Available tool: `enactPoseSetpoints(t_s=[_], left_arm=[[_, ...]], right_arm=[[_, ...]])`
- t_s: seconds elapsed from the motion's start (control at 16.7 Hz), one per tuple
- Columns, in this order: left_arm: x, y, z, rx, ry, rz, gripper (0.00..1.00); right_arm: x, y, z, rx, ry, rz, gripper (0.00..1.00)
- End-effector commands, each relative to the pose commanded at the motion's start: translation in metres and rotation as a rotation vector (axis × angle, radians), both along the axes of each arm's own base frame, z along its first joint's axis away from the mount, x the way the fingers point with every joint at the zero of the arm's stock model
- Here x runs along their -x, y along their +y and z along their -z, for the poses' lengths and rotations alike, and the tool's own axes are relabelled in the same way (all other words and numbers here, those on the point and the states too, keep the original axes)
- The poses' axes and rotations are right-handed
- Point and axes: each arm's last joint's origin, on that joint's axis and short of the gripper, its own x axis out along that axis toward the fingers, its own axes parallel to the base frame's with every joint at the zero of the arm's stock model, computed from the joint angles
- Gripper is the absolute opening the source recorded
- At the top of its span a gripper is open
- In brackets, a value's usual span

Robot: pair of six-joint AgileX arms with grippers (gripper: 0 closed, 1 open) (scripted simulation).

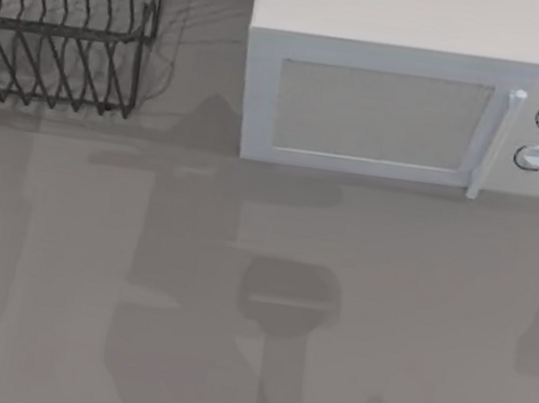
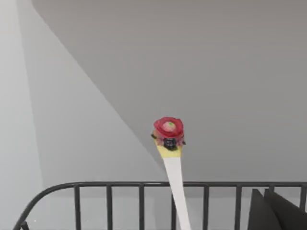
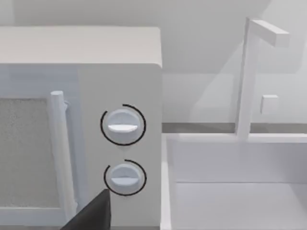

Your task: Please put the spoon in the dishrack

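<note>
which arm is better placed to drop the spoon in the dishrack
Left. Its wrist view shows the spoon rising right over the dishrack rail, so that arm is probably carrying it. The right arm's camera faces the microwave, away from the rack.

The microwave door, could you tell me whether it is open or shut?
Shut: the microwave door lies flush with its front, handle beside the two dials.
</note>
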Motion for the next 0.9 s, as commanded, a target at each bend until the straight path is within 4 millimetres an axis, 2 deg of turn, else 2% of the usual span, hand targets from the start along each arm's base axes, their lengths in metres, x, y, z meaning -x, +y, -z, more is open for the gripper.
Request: enactPoseSetpoints(t_s=[0.54, 0.9], left_arm=[[0.0000, 0.0000, 0.0000, 0.000, 0.000, 0.000, 0.98], [0.0000, 0.0000, 0.0000, 0.000, 0.000, 0.000, 1.00]], right_arm=[[0.0000, 0.0000, 0.0000, 0.000, 0.000, 0.000, 1.00], [0.0000, 0.0000, 0.0000, 0.000, 0.000, 0.000, 1.00]])
